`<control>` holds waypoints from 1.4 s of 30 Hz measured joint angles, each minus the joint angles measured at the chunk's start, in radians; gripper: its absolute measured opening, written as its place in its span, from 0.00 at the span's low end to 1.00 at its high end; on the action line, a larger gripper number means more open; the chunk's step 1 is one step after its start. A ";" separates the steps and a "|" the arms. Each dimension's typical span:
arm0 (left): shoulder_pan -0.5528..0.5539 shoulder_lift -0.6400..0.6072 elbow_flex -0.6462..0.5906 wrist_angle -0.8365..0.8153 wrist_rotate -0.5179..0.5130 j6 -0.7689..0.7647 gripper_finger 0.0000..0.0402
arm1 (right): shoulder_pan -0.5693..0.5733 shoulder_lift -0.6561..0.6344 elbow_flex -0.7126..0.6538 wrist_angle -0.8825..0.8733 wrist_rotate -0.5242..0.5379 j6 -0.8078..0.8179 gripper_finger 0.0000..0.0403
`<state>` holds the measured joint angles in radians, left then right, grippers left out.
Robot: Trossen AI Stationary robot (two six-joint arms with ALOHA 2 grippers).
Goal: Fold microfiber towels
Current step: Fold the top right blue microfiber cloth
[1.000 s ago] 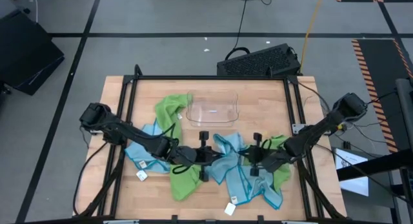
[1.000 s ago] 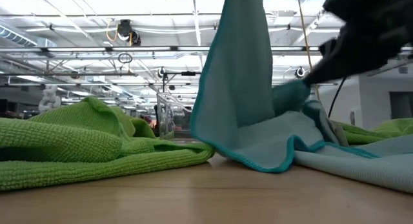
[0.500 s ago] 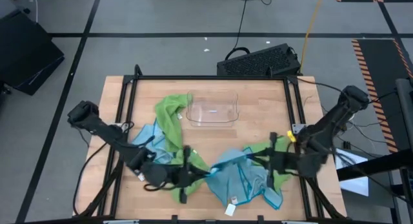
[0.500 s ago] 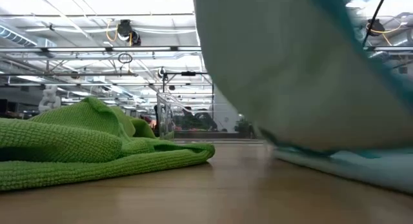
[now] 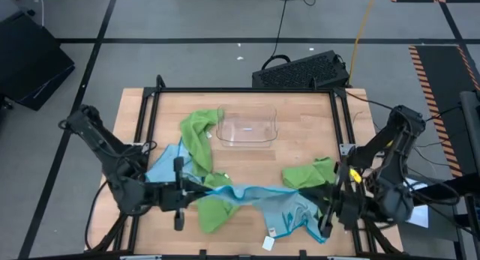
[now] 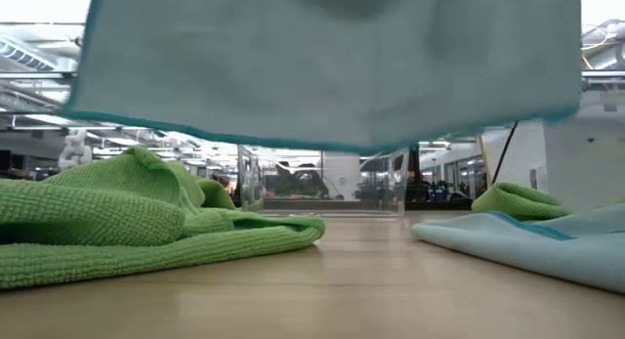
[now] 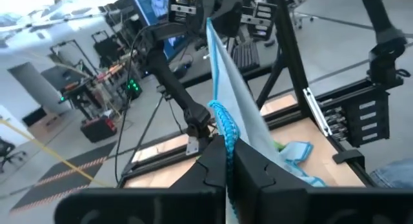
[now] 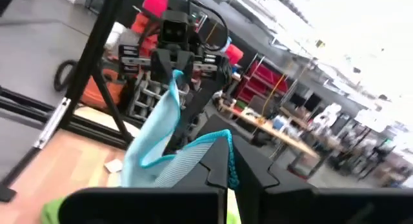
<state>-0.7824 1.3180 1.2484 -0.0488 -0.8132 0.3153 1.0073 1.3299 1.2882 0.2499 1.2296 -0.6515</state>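
Observation:
A light blue microfiber towel [image 5: 251, 192] hangs stretched between my two grippers above the table's near half. It fills the top of the low view as a wide sheet [image 6: 322, 65]. My left gripper [image 5: 198, 192] is shut on its left end. My right gripper [image 5: 316, 205] is shut on its right end. Both point level, toward each other. On the table lie other towels: green ones [image 5: 198, 134] [image 5: 213, 213] [image 5: 309, 173] and light blue ones [image 5: 162, 167] [image 5: 294, 221]. My left gripper pinches the towel's bunched upper corner [image 7: 223, 122] between its two fingers, coming level from the table's left. The cloth runs away from the fingers as a taut sheet, clear of the table. My right gripper pinches the opposite upper corner [image 8: 220, 144] between its two fingers, coming level from the table's right. The hemmed edge gathers at the fingers. The towel stretches off toward the left gripper and hangs free below.
A clear plastic tray [image 5: 247, 130] stands at the table's far middle and shows behind the hanging towel [image 6: 322, 186]. A black frame [image 5: 150, 103] runs along the table's edges. Bare wood [image 6: 322, 290] lies under the held towel.
Both grippers have risen and drawn apart, the left toward the table's left edge and the right toward its right edge, both nearer the front. The light blue towel has come up off the heap, is lifted clear and is drawn out wide between them.

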 joint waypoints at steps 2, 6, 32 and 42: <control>-0.009 -0.017 0.000 -0.008 0.000 0.015 0.04 | 0.011 0.031 0.037 0.018 0.071 -0.057 0.01; -0.020 -0.047 0.000 -0.070 -0.064 0.022 0.01 | 0.011 0.057 0.059 0.019 0.264 -0.139 0.01; 0.235 -0.042 -0.278 -0.523 -0.163 -0.746 0.03 | -0.368 -0.329 -0.702 0.038 -0.067 0.480 0.01; 0.354 -0.042 -0.361 -0.523 -0.163 -0.834 0.02 | -0.629 -0.478 -0.887 0.125 -0.355 0.556 0.01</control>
<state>-0.4288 1.2762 0.8871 -0.5716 -0.9757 -0.5184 0.3787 0.8521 0.4009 0.3754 0.8743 -0.0952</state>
